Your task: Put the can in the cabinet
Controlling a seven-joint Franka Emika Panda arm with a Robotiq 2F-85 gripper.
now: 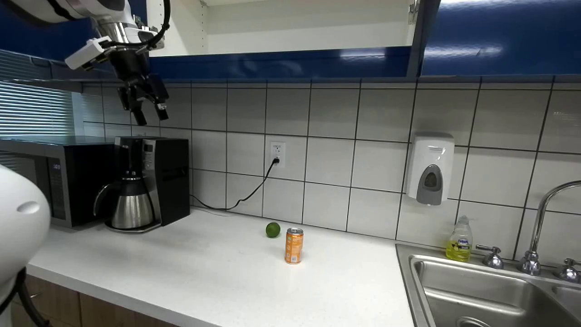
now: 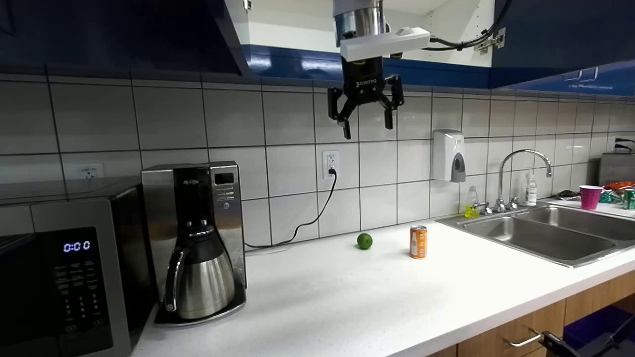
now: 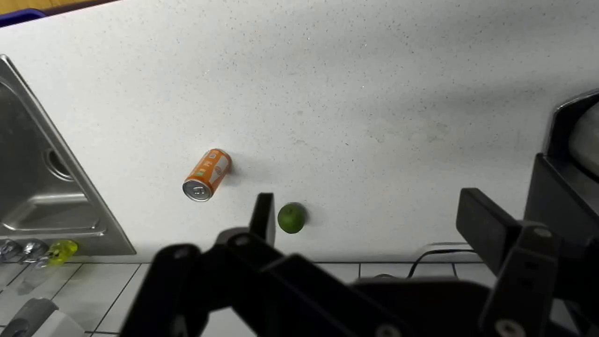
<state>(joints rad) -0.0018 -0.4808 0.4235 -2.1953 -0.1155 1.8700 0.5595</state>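
My tool (image 3: 368,213): jaws apart, empty. Can (image 3: 208,174) below, to one side. Likely approach step; next: shift over, descend.

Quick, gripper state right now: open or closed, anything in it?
Robotiq gripper: open, holding nothing; the orange can stands upright on the white countertop, clear of the fingers.

white tiled wall (image 1: 331,159) behind a white counter (image 1: 204,268)
window blinds (image 1: 36,109) are bright; dim drawer fronts (image 1: 104,314) under the counter seem wooden.
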